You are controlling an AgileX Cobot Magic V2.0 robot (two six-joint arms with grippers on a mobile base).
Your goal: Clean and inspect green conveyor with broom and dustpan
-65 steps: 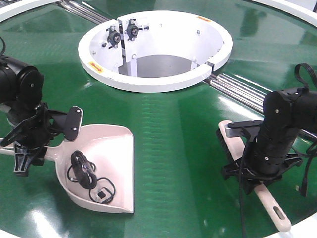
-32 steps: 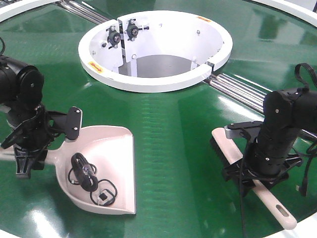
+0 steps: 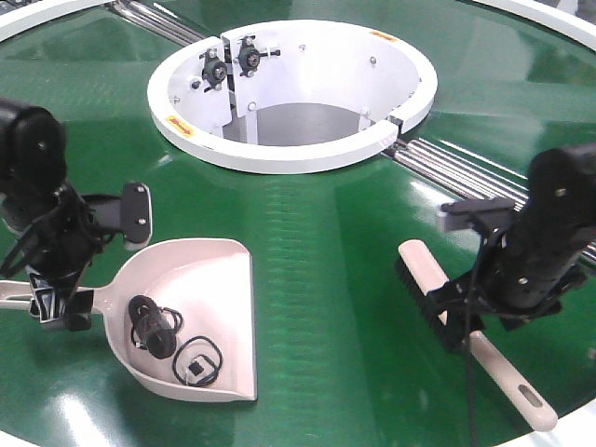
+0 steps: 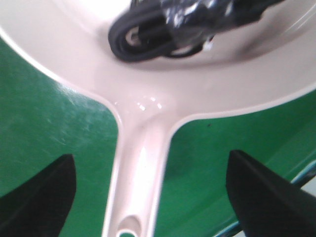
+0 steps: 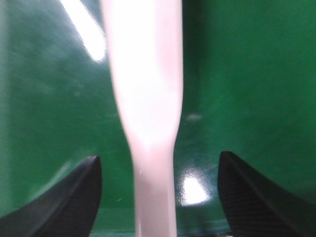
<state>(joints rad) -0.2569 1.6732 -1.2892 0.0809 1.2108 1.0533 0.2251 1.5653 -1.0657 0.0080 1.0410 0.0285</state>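
The pale dustpan [image 3: 200, 289] lies flat on the green conveyor [image 3: 317, 233] at the lower left, with black cable bits [image 3: 158, 331] inside it. My left gripper [image 3: 54, 300] hovers over its handle [image 4: 140, 163], open. The handle runs between the two black fingers [image 4: 42, 197] without touching them. At the lower right the broom [image 3: 466, 331] lies on the belt, bristles [image 3: 414, 289] toward the middle. My right gripper [image 3: 470, 317] stands open above its handle [image 5: 150, 148], and its fingers [image 5: 254, 197] are well clear on both sides.
The white ring opening [image 3: 298, 154] with bearing brackets sits at the back centre. Metal roller strips [image 3: 456, 172] run from the ring toward the right behind my right arm. The belt's white outer rim [image 3: 568, 424] curves past the broom's handle end.
The broom was already on the belt and now lies still. My right arm has pulled up and to the right off it. The dustpan has settled flatter, and my left arm has shifted back over its handle.
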